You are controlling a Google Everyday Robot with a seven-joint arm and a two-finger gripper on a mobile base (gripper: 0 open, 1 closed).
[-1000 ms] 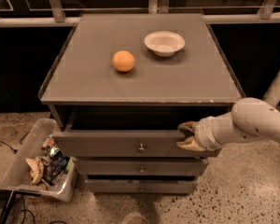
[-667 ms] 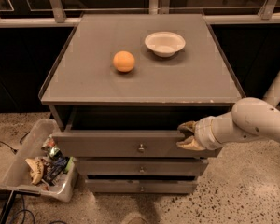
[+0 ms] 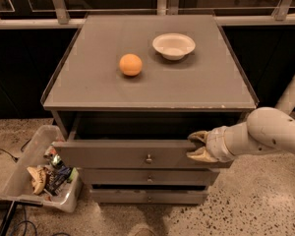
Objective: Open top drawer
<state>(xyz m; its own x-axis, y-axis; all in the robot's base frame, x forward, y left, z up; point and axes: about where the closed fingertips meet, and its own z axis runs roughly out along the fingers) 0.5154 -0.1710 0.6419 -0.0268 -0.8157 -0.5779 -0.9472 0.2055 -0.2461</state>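
Observation:
The top drawer [image 3: 113,154] of the grey cabinet stands partly pulled out, with a dark gap under the cabinet top and a small round metal knob [image 3: 148,158] at its centre. My gripper [image 3: 197,145] is at the right end of the drawer's front panel. One tan finger [image 3: 198,135] lies over the panel's top edge and the other sits on its front face, and the two are opening. The white arm comes in from the right. The drawer's interior is in shadow.
Two shorter drawers [image 3: 148,179] sit below, slightly out. An orange ball [image 3: 131,64] and a white bowl [image 3: 173,45] rest on the cabinet top [image 3: 88,87]. A plastic bin of clutter [image 3: 44,173] stands on the floor at the left. A railing runs behind.
The top drawer's front panel has come slightly further out toward the camera, and my gripper has moved with it.

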